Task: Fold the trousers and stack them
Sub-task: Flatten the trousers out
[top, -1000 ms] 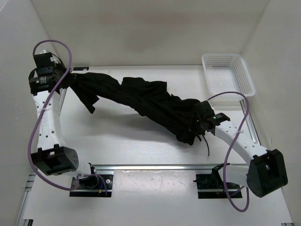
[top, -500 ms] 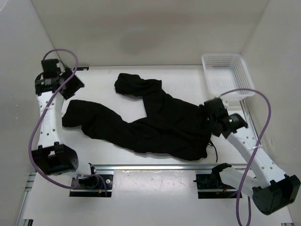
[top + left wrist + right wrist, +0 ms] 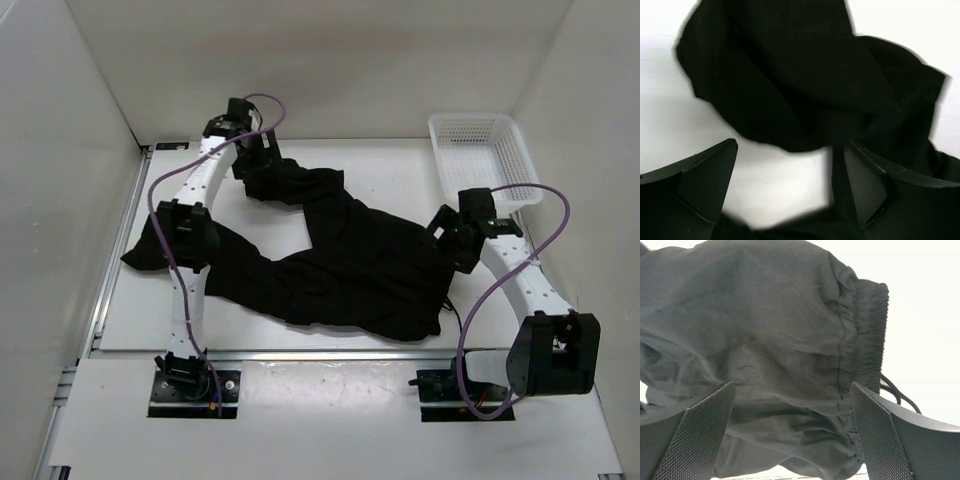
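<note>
Between the left end effector [image 3: 790,145] and right end effector [image 3: 792,385], both gaping wide and empty, the wrinkled black soft-fabric trousers [image 3: 350,265] lie sprawled unfolded on the white bench [image 3: 380,160], folding and stacking not yet begun.

Clad in white shells along the left arm [image 3: 190,185] and the right arm [image 3: 522,282], with rows of small dark holes. Jointed with boxy black housings [image 3: 553,352]. Wired with a purple cable [image 3: 262,100] on the left and another purple cable [image 3: 560,200] on the right. Tipped with matte black wedge fingers [image 3: 695,185] on the left gripper [image 3: 790,145]. Faced with fine mesh-textured pads [image 3: 695,440] on the right gripper [image 3: 792,385]. Mounted on black base plates [image 3: 190,385].
</note>
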{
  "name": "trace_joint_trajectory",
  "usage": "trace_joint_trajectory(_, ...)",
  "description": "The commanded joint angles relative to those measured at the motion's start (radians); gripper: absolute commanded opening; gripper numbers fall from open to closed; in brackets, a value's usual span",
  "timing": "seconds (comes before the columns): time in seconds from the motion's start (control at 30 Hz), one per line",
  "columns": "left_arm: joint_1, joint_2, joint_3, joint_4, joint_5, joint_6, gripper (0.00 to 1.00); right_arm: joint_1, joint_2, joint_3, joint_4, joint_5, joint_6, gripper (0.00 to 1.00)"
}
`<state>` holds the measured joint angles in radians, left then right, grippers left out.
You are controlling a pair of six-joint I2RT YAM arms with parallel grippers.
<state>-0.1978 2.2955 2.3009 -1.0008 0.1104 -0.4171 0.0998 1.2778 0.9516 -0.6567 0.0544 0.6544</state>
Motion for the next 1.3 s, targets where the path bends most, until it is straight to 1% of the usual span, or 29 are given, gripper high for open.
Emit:
trace_joint_trajectory(0.0, -0.005, 0.083, 0.133, -0.036, -0.005, -0.015, 0.99, -0.043, 0.003, 0.007, 0.042, -0.074, -0.041, 1.0)
trace_joint_trajectory(0.07, -0.005, 0.145, 0.196, -0.045, 0.018, -0.025, 0.99, -0.107, 0.034, -0.002, 0.054, -0.106, -0.062, 1.0)
trace_joint_trajectory(0.23, -0.005, 0.209, 0.158, -0.013, 0.069, -0.057, 0.99, -0.179, 0.146, -0.011, 0.1, -0.128, -0.072, 1.0)
trace_joint_trajectory(0.27, -0.005, 0.219, 0.158, -0.013, 0.089, -0.057, 0.91, -0.18, 0.162, -0.011, 0.1, -0.14, -0.072, 1.0)
trace_joint_trajectory(0.3, -0.005, 0.219, 0.149, -0.013, 0.109, -0.057, 0.48, -0.18, 0.178, -0.02, 0.127, -0.149, -0.072, 0.98)
trace_joint_trajectory(0.33, -0.005, 0.219, 0.149, -0.013, 0.109, -0.057, 0.12, -0.189, 0.211, -0.02, 0.137, -0.162, -0.072, 0.96)
trace_joint_trajectory(0.37, -0.005, 0.197, 0.14, -0.031, 0.068, -0.057, 0.1, -0.189, 0.23, -0.02, 0.137, -0.172, -0.072, 0.93)
trace_joint_trajectory(0.4, -0.005, 0.17, 0.102, -0.032, 0.037, -0.074, 0.1, -0.189, 0.273, -0.02, 0.152, -0.183, -0.072, 0.9)
trace_joint_trajectory(0.43, 0.004, 0.08, 0.068, -0.032, -0.001, -0.084, 0.1, -0.189, 0.294, -0.01, 0.152, -0.192, -0.072, 0.82)
trace_joint_trajectory(0.47, 0.014, 0.027, 0.033, -0.022, -0.082, -0.094, 0.1, -0.189, 0.313, -0.01, 0.166, -0.192, -0.084, 0.79)
trace_joint_trajectory(0.5, 0.038, -0.029, -0.036, -0.013, -0.115, -0.104, 0.1, -0.175, 0.328, -0.01, 0.175, -0.192, -0.084, 0.75)
trace_joint_trajectory(0.57, 0.079, -0.196, -0.096, 0.01, -0.164, -0.104, 0.1, -0.149, 0.348, -0.01, 0.203, -0.192, -0.095, 0.59)
trace_joint_trajectory(0.6, 0.131, -0.247, -0.135, 0.01, -0.176, -0.104, 0.1, -0.125, 0.359, -0.01, 0.203, -0.192, -0.095, 0.49)
trace_joint_trajectory(0.63, 0.161, -0.293, -0.149, 0.01, -0.176, -0.104, 0.1, -0.112, 0.359, -0.001, 0.212, -0.17, -0.104, 0.31)
trace_joint_trajectory(0.7, 0.242, -0.401, -0.17, 0.019, -0.176, -0.104, 0.1, -0.082, 0.37, 0.033, 0.212, -0.15, -0.104, 0.12)
trace_joint_trajectory(0.73, 0.265, -0.427, -0.17, 0.019, -0.176, -0.104, 0.1, -0.072, 0.37, 0.047, 0.212, -0.134, -0.104, 0.02)
trace_joint_trajectory(0.77, 0.287, -0.467, -0.17, 0.019, -0.167, -0.094, 0.1, -0.054, 0.37, 0.062, 0.192, -0.117, -0.093, 0.0)
trace_joint_trajectory(0.87, 0.346, -0.492, -0.17, 0.019, -0.147, -0.08, 0.1, -0.028, 0.359, 0.128, 0.169, -0.05, -0.093, 0.0)
trace_joint_trajectory(0.93, 0.359, -0.458, -0.14, 0.01, -0.124, -0.068, 0.1, -0.019, 0.359, 0.195, 0.152, -0.021, -0.084, 0.0)
trace_joint_trajectory(0.97, 0.359, -0.437, -0.127, 0.01, -0.124, -0.057, 0.14, -0.018, 0.359, 0.217, 0.152, 0.005, -0.084, 0.0)
trace_joint_trajectory(1.0, 0.369, -0.383, -0.117, 0.001, -0.106, -0.057, 0.25, -0.018, 0.359, 0.237, 0.152, 0.005, -0.084, 0.0)
trace_joint_trajectory(1.03, 0.37, -0.343, -0.098, -0.016, -0.077, -0.04, 0.45, -0.018, 0.379, 0.281, 0.141, 0.005, -0.084, 0.0)
trace_joint_trajectory(1.07, 0.37, -0.3, -0.019, -0.053, -0.068, -0.04, 0.7, -0.018, 0.396, 0.308, 0.132, -0.007, -0.107, 0.0)
trace_joint_trajectory(1.1, 0.37, -0.222, 0.027, -0.164, -0.067, -0.04, 0.75, -0.018, 0.431, 0.337, 0.091, -0.007, -0.107, 0.16)
trace_joint_trajectory(1.13, 0.37, -0.203, 0.064, -0.194, -0.055, -0.04, 0.79, -0.009, 0.431, 0.354, 0.08, -0.016, -0.119, 0.26)
trace_joint_trajectory(1.17, 0.356, -0.203, 0.055, -0.194, -0.067, -0.04, 0.81, 0.004, 0.431, 0.354, 0.08, -0.016, -0.119, 0.38)
trace_joint_trajectory(1.2, 0.345, -0.262, 0.02, -0.177, -0.084, -0.04, 0.88, 0.005, 0.404, 0.345, 0.08, -0.016, -0.13, 0.58)
trace_joint_trajectory(1.23, 0.333, -0.301, -0.08, -0.109, -0.101, -0.028, 0.91, 0.033, 0.364, 0.322, 0.08, -0.016, -0.13, 0.67)
trace_joint_trajectory(1.27, 0.321, -0.339, -0.127, -0.075, -0.101, -0.028, 0.94, 0.047, 0.344, 0.311, 0.08, -0.016, -0.13, 0.76)
